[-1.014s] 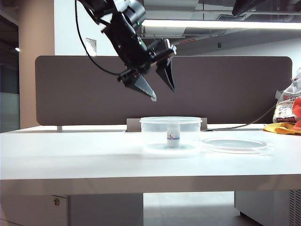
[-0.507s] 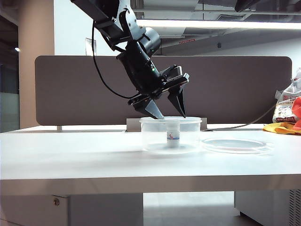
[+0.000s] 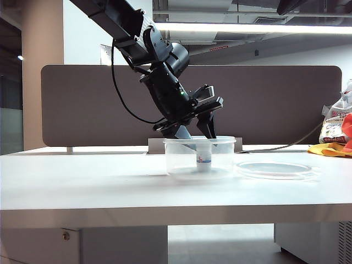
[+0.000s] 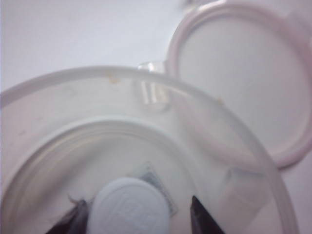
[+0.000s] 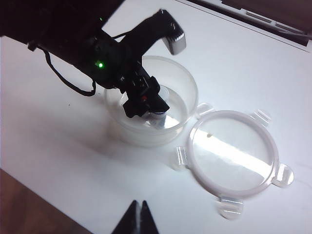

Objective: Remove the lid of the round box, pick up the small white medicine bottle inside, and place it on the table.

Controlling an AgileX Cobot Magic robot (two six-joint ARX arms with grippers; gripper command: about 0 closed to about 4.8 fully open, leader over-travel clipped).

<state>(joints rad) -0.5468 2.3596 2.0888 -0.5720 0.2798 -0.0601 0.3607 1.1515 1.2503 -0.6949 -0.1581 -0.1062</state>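
The clear round box point(image 3: 179, 160) point(image 4: 97, 73) point(image 5: 191, 85) stands uncovered on the white table point(image 3: 82, 181). The small white medicine bottle point(image 3: 204, 157) point(image 4: 129, 207) stands upright inside it. My left gripper point(image 3: 201, 144) point(image 4: 137, 207) point(image 5: 146, 105) reaches down into the box, open, one dark finger on each side of the bottle's cap. One finger is close against the cap and the other stands a little apart. The lid point(image 3: 275, 169) point(image 4: 234, 73) point(image 5: 231, 153) lies flat on the table beside the box. My right gripper point(image 5: 139, 207) hovers shut above the table, off to the side, holding nothing.
A dark divider panel point(image 3: 275, 104) backs the table. A plastic bag and orange-yellow items point(image 3: 335, 137) sit at the far right edge. A black cable point(image 3: 118, 93) hangs from the left arm above the box.
My left gripper has come down from well above the box into it, so its fingers now straddle the bottle. The lid, box and right gripper have not moved.
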